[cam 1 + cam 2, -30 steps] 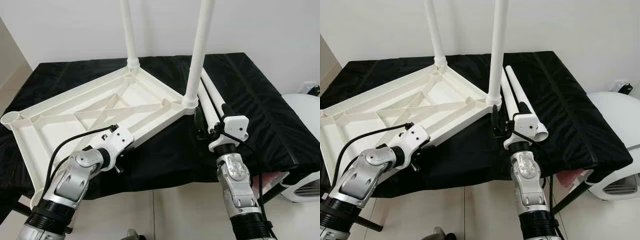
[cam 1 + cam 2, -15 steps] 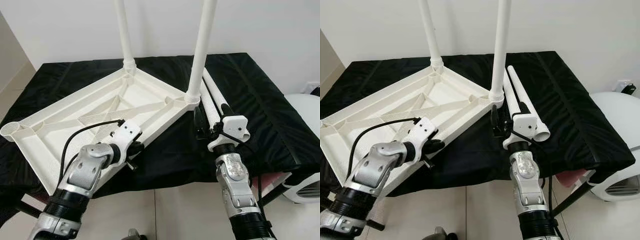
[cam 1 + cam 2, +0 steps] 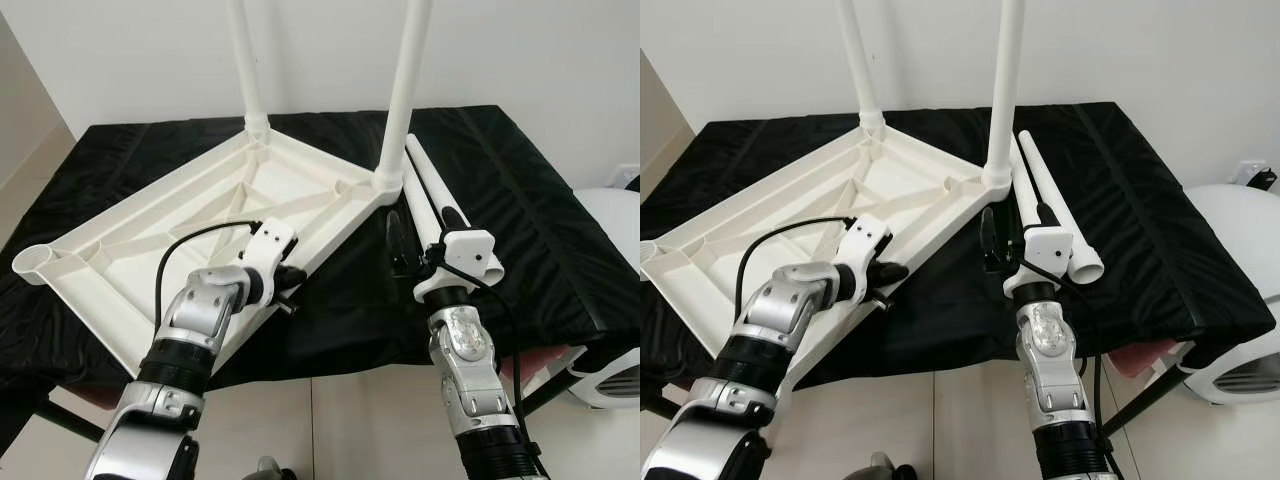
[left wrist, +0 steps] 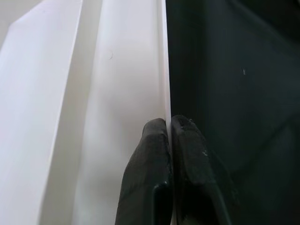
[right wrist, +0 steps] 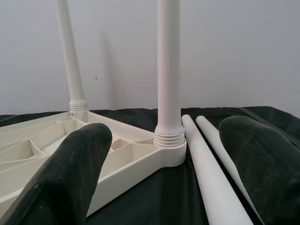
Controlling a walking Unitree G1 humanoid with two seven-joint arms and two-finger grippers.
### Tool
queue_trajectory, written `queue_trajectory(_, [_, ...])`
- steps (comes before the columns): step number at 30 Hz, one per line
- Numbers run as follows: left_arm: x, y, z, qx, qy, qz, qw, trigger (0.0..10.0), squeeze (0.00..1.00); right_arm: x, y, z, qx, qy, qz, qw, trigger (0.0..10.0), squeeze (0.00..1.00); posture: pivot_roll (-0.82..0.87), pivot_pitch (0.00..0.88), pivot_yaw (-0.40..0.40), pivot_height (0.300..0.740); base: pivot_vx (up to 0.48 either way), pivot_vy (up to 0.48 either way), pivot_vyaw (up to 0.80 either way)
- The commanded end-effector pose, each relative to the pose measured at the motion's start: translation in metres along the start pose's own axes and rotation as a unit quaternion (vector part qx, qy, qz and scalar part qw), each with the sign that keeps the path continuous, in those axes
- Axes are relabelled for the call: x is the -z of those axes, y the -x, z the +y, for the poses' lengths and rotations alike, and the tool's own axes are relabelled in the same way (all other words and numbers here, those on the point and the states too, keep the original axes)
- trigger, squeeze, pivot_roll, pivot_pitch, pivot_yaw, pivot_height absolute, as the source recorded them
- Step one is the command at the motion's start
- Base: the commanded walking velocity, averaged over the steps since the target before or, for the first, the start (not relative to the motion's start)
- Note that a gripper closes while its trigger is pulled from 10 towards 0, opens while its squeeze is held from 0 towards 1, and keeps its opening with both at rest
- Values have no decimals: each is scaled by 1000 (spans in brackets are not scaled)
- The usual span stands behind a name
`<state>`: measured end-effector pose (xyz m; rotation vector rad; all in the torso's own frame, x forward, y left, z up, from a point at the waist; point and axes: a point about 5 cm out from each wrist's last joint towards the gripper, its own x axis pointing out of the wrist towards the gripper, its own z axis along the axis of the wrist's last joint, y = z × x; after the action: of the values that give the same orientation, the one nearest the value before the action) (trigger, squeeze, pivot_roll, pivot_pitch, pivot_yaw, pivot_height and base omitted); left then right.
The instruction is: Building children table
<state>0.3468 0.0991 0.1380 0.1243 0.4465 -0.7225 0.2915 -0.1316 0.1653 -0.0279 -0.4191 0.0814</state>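
On black cloth [image 3: 520, 200], left gripper [image 4: 169, 136] pinching tabletop [image 3: 200, 225] rim; right gripper [image 5: 168, 168] wide, empty.

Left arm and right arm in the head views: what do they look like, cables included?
Both arms are jointed silver metal with black ribbed collars near the base and white wrist housings. A black cable loops to the left gripper; another runs beside the right gripper. The fingers are thick, rounded, matte black.

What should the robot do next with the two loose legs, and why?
Probably close the open right gripper on a loose leg. Two legs already stand in the tabletop, two lie beside it, and the left gripper pinches the tabletop's edge, steadying it.
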Motion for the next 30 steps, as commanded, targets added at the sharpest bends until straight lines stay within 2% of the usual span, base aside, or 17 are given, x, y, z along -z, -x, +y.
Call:
queue_trajectory(1, [-9,6,32,-259,39,-30,965,10000,0,-1,0,3,-3,-1,2,1000,10000,0,-48,46,82,740,0,0,0])
queue_trajectory(2, [-10,5,35,-271,54,-31,961,10000,0,-1,0,4,-3,-1,2,1000,10000,0,-49,46,81,740,0,0,0])
queue_trajectory(6, [-17,3,43,-307,71,-48,948,10000,0,-1,-1,5,-4,-3,1,1000,10000,0,-47,45,82,740,0,0,0])
queue_trajectory(9, [-19,3,45,-314,71,-52,945,10000,0,-1,-1,6,-5,-3,1,1000,10000,0,-45,43,81,740,0,0,0])
queue_trajectory(12, [-25,0,46,-307,56,-58,948,10000,0,-2,-2,7,-6,-6,-1,1000,10000,0,-47,43,81,740,0,0,0])
queue_trajectory(13, [-28,1,45,-299,41,-64,951,10000,349,-3,-2,8,-7,-6,-2,1000,10000,0,-45,44,83,740,0,0,0])
queue_trajectory(14, [-32,1,43,-283,26,-74,956,10000,1000,-3,-2,8,-7,-6,-3,1000,10000,0,-43,44,83,740,0,0,0])
queue_trajectory(18, [-35,1,41,-267,12,-86,960,10000,1000,-3,-2,8,-7,-6,-3,1000,10000,0,-43,44,83,740,0,0,0])
queue_trajectory(20, [-44,4,38,-252,0,-114,961,10000,1000,-3,-2,8,-6,-6,-2,1000,10000,0,-38,43,82,740,0,0,0])
queue_trajectory(21, [-51,6,35,-245,-19,-130,961,10000,1000,-3,-2,9,-7,-8,-2,1000,10000,0,-37,43,82,740,0,0,0])
queue_trajectory(24, [-56,7,32,-241,-32,-141,960,10000,1000,-3,-2,9,-7,-8,-2,1000,10000,0,-37,43,82,740,0,0,0])
queue_trajectory(25, [-62,8,29,-228,-32,-162,960,10000,0,-3,-2,10,-8,-9,-2,1000,10000,0,-32,41,79,740,0,0,0])
queue_trajectory(26, [-68,11,23,-204,-35,-187,960,10000,0,-2,-2,10,-9,-9,-2,1000,10000,0,-32,42,79,740,0,0,0])
queue_trajectory(29, [-74,15,16,-174,-49,-211,961,10000,0,-2,-2,10,-10,-9,-1,1000,10000,0,-32,42,78,740,0,0,0])
queue_trajectory(30, [-78,21,9,-148,-69,-237,958,10000,0,-2,-1,10,-11,-8,-1,1000,10000,0,-32,43,76,740,0,0,0])
